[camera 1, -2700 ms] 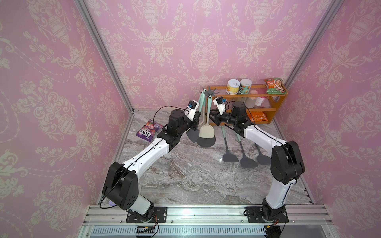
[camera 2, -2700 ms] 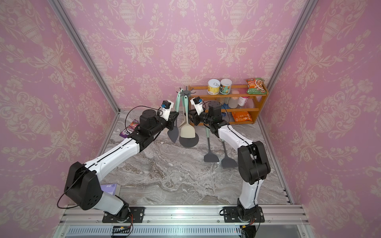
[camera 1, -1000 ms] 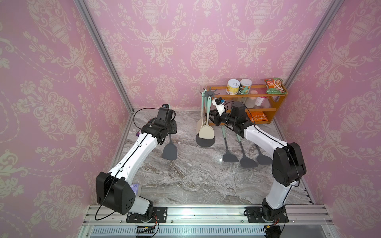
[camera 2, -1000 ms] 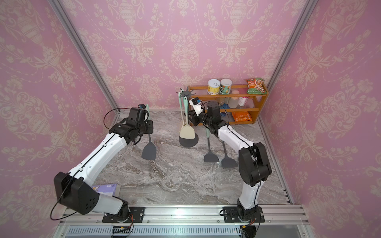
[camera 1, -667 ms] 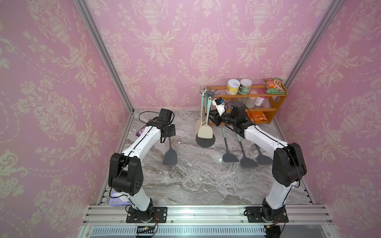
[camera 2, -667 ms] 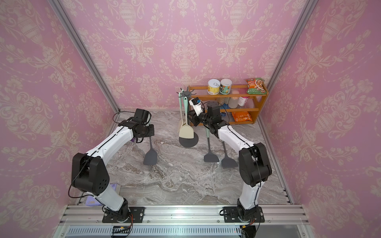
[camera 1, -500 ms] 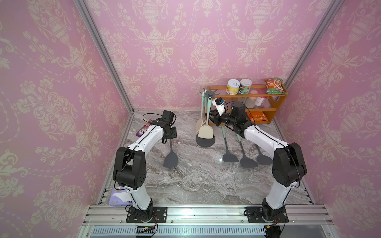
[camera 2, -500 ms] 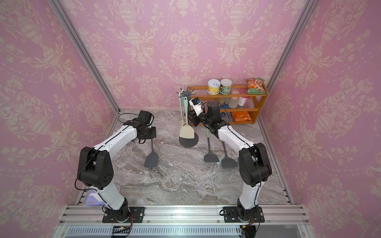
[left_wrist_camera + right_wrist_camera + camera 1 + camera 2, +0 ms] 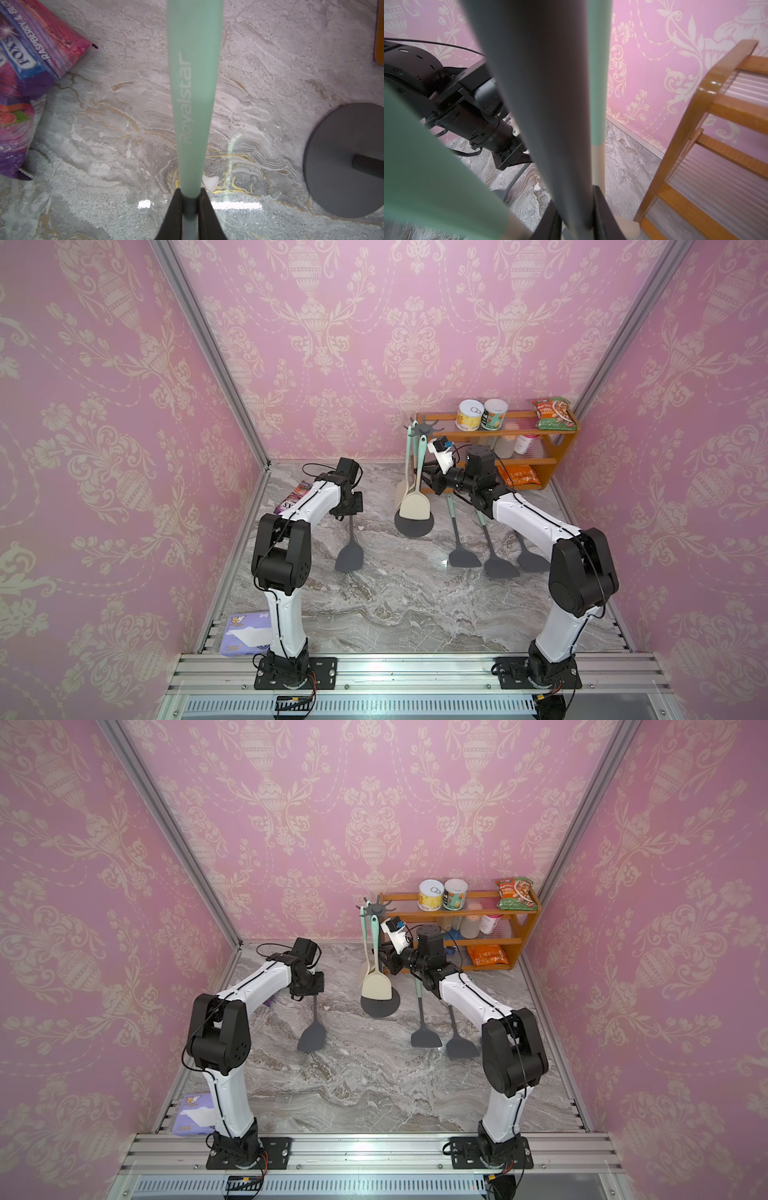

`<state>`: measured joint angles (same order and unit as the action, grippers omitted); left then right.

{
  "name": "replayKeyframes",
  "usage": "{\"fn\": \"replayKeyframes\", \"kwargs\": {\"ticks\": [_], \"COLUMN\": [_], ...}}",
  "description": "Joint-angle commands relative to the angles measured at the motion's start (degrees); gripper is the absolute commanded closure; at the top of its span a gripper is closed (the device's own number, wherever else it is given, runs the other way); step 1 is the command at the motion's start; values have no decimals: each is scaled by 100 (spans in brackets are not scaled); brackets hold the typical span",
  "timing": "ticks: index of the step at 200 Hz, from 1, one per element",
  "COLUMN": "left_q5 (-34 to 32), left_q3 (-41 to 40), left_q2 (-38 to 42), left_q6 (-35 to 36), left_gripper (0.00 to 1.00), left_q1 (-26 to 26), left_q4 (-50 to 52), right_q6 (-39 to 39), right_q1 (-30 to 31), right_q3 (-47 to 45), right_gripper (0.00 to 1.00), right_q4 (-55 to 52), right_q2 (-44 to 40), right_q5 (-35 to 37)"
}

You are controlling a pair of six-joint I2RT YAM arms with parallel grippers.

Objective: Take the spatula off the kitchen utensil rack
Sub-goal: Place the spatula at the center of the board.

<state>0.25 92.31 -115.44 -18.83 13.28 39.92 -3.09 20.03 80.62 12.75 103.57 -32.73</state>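
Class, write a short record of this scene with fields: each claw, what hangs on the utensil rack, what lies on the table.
left claw: shut on the spatula, off the kitchen utensil rack
right claw: shut on the rack's pole
hanging on rack: three cream utensils
lying on table: three dark spatulas, Fox's sweets bag

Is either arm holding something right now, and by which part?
The left jaws are shut on the spatula at the bottom of its green handle, where the grey neck begins. The right jaws grip the utensil rack by its upright pole.
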Motion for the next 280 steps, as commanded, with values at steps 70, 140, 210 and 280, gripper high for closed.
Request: {"fn": "replayKeyframes", "kwargs": {"ticks": [70,140,210,280], "left_q5": [616,571,661,612], "left_q3": [900,741,847,512], "left_q2": [-733,-881,-1060,-762], "left_q6": [-394,-391,-360,-432], "left_gripper": [100,90,81,81], "left_q1": [509,593,583,577], "left_q4": [393,451,428,-175], "right_q6": [309,283,221,155], "right_q1": [44,38,40,45], "right_q3": [-134,-152,-169,-209], "right_gripper": [100,100,100,100], "right_q4": [-703,-752,-857,-975], "right_q2": [-132,-156,-232,-285], "right_q5": [-145,-137,-84,-23]}}
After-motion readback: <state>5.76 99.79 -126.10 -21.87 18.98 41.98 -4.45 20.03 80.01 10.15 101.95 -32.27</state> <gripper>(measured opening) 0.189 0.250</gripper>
